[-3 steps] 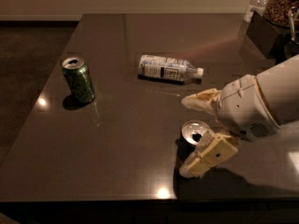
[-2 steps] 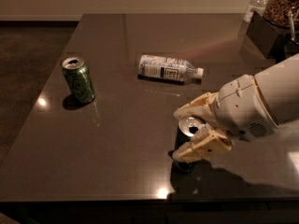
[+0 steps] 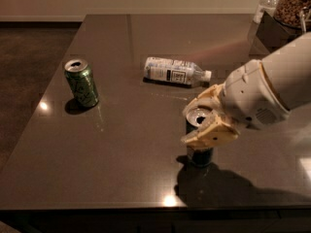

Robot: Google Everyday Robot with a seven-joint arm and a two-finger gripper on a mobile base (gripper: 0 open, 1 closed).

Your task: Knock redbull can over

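The redbull can stands upright on the dark table, right of centre near the front edge. Its silver top with the pull-tab hole shows between my fingers. My gripper reaches in from the right, with one cream finger behind the can's top and the other in front of it, both closed against the can's upper part. The lower dark body of the can shows below the front finger.
A green can stands upright at the left. A clear plastic bottle with a white label lies on its side behind the gripper. Dark containers stand at the back right corner. The table's front edge is close to the redbull can.
My gripper has moved left over the redbull can and its fingers have closed in from a wide spread to both sides of the can's top. The can is still upright but has moved a little.
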